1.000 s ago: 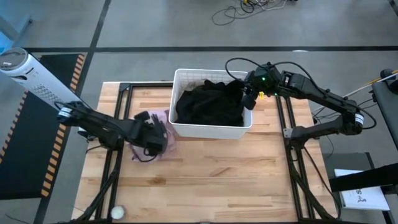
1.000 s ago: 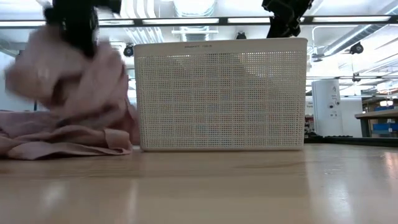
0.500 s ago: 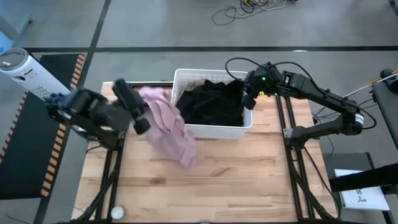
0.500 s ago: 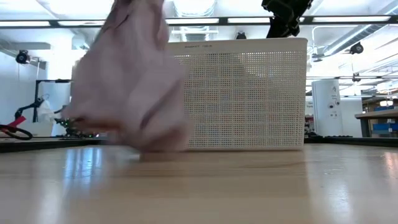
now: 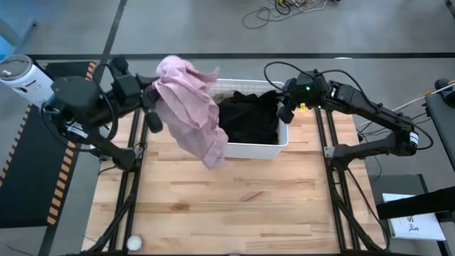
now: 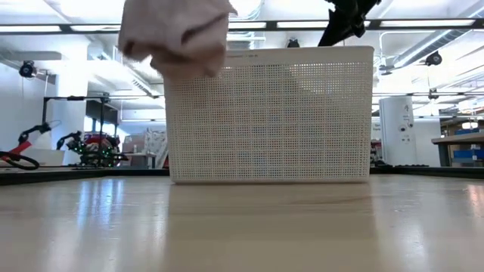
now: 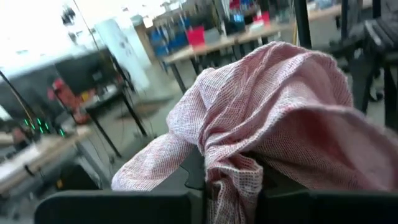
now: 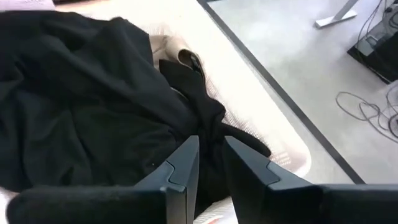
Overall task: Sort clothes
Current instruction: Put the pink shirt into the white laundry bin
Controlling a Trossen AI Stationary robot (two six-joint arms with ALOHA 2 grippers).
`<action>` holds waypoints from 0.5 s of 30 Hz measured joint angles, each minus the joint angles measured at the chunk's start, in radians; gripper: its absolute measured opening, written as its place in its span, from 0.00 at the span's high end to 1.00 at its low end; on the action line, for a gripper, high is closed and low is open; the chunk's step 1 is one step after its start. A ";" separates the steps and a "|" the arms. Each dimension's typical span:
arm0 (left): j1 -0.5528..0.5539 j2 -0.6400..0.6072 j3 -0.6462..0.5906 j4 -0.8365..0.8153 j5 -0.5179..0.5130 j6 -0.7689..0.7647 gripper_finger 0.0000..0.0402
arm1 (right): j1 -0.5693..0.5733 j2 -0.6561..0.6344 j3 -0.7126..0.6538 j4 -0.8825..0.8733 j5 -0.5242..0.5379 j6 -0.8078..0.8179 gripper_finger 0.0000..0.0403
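From above, a wooden bench [image 5: 234, 199] carries a white perforated plastic basket [image 5: 245, 150] near its far edge. The left end effector [image 5: 151, 107] is raised over the far left corner, closed on a pale pink garment [image 5: 190, 114] that hangs clear of the bench and drapes across the basket's left rim. The right end effector [image 5: 288, 107] sits at the basket's right rim, over a heap of black clothes [image 5: 249, 117] that fills the basket.

The level view shows only the basket's lattice front wall [image 6: 268, 113], hiding the contents; the pink garment [image 6: 178, 34] hangs at the basket's upper left, off the bench top.

The left wrist view shows what the others do not: the pink cloth [image 7: 267, 118] has a fine checked weave and is pinched between the fingers, bunching at the grip.

The right wrist view looks into the basket: the right end effector [image 8: 211, 158] has its fingers [image 8: 183, 165] narrowly parted with a strip of black cloth [image 8: 93, 106] between them. A small beige patch [image 8: 168, 50] shows beneath the black.
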 joint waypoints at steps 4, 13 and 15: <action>0.017 0.035 0.036 0.151 0.012 0.150 0.94 | 0.000 -0.019 0.017 -0.001 -0.005 0.005 0.85; 0.173 0.106 0.086 0.290 0.280 0.246 0.94 | 0.000 -0.073 0.055 0.039 -0.005 0.006 0.90; 0.234 0.120 0.086 0.296 0.341 0.236 0.94 | 0.000 -0.084 0.060 0.049 -0.004 -0.005 0.91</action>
